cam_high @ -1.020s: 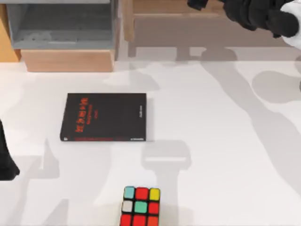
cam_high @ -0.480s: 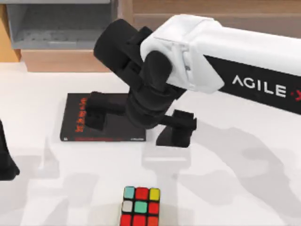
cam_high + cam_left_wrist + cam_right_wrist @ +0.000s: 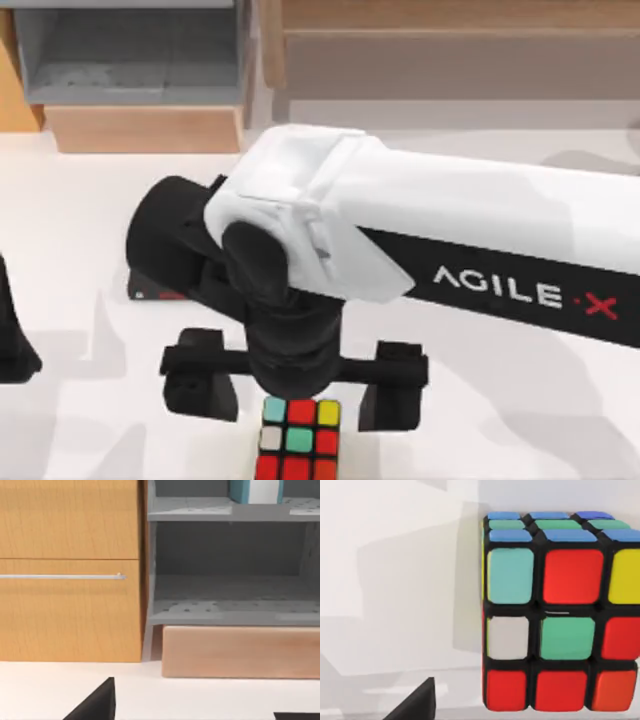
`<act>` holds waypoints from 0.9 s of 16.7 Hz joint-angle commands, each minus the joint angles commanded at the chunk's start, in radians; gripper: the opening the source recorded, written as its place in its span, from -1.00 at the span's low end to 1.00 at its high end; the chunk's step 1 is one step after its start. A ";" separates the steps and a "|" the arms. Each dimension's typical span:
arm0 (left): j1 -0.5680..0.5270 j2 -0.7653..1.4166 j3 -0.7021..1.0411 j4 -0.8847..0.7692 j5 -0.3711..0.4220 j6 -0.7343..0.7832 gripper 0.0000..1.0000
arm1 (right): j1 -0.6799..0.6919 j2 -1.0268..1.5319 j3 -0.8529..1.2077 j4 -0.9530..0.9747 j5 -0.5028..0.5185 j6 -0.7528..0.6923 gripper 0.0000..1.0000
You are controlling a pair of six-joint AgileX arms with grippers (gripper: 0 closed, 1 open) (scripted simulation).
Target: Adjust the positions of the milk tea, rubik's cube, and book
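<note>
Starting nearest: rubik's cube (image 3: 300, 441) right at the near edge of the table (image 3: 520, 400), sitting just in front of the right gripper (image 3: 298, 384) and lined up with the gap between the fingers. Red, yellow, teal, white and green squares up top, orange in one corner, black frame. Not gripped, nothing touching it as far as can be told from above.

Right gripper itself spread about as wide as it goes — one black finger (image 3: 200, 385) off to one side of the cube, the other out past the opposite side, both a touch behind it. Holding nothing. Pointed down at the table, with the white AgileX arm (image 3: 470, 250) running off to the right edge.

From the right wrist camera: same cube (image 3: 560, 615) up close, flat on the white table (image 3: 395, 580), blue row along its top face, one dark fingertip (image 3: 415, 705) poking in well beside it.

Just behind the gripper, mostly buried under the wrist: the book (image 3: 150, 290) — black cover, a sliver of corner and red edge peeking out on the gripper's left side. Lying flat.

Off to the far left of all that, the left arm (image 3: 12, 345) parked at the table edge. Left gripper (image 3: 195, 714) parted wide too, empty, facing the back wall.

Farthest back: wooden cabinet (image 3: 70, 605) with a thin rail handle, grey shelf unit (image 3: 230, 570) beside it on a wooden base (image 3: 240, 652), something teal and white (image 3: 256, 491) on the upper shelf.
</note>
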 joint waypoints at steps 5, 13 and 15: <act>0.000 0.000 0.000 0.000 0.000 0.000 1.00 | -0.003 0.002 -0.013 0.017 -0.001 -0.002 1.00; 0.000 0.000 0.000 0.000 0.000 0.000 1.00 | 0.002 0.046 -0.169 0.215 0.000 0.002 1.00; 0.000 0.000 0.000 0.000 0.000 0.000 1.00 | 0.002 0.047 -0.172 0.218 0.000 0.002 1.00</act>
